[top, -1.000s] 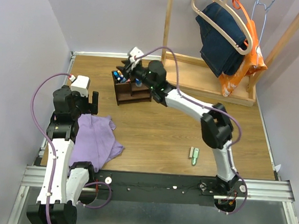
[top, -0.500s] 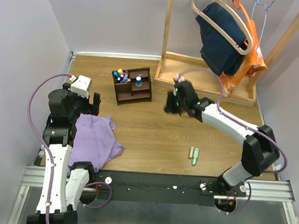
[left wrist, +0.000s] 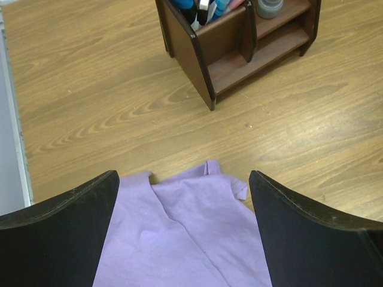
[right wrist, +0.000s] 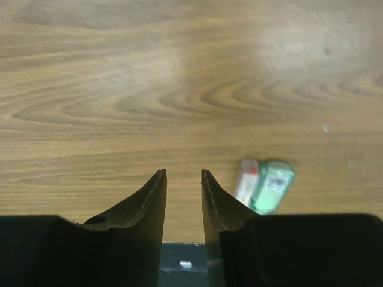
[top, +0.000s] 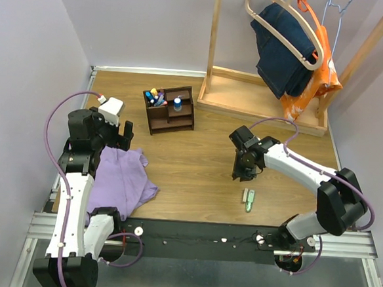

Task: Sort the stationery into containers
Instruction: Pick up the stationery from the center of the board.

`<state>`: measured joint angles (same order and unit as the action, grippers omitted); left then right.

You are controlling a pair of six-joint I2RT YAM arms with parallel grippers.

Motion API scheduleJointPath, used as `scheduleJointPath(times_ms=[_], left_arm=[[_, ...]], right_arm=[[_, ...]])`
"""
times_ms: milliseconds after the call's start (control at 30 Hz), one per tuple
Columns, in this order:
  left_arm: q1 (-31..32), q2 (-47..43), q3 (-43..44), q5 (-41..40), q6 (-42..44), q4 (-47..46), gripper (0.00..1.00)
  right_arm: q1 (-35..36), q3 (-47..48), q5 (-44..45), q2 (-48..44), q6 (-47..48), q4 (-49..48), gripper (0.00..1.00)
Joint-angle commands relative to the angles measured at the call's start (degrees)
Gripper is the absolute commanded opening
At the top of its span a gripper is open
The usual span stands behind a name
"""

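We see the right gripper (right wrist: 183, 173) above the wooden table (right wrist: 119, 89), its jaws narrowly parted and pinching nothing. The pale green piece (right wrist: 272, 185) lies on the table near its fingertips, touching a white-and-pink piece (right wrist: 246, 179), perhaps a small marker. The left gripper (left wrist: 182, 176) hangs over a purple cloth (left wrist: 185, 233), jaws spread wide and empty. The dark organiser (top: 170, 118) stands well apart from the green piece, with pens (top: 155, 96) upright in one compartment and a blue-grey cylinder (top: 177, 104) on its upper shelf.

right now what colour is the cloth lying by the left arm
The cloth is light purple, clearest in the left wrist view.
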<state>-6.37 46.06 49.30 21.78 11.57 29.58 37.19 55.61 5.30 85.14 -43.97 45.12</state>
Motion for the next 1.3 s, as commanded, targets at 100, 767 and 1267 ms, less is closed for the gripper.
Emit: scheduleJointPath(times_ms=[100,767,1267], left_arm=[[-0.22,2.80,1.33,1.51,2.05,-1.28,0.99],[0.31,6.24,-0.16,-0.95,-0.41,-6.11,0.99],[0.39,-0.01,-4.91,-1.39,-1.82,-4.36,0.99]], right_arm=[[2.89,-2.25,2.61,-3.32,-7.88,11.04,0.33],[2.71,-10.35,-0.99,-6.83,-7.98,7.79,0.38],[2.36,-11.40,-1.34,-5.17,-6.31,2.69,0.34]])
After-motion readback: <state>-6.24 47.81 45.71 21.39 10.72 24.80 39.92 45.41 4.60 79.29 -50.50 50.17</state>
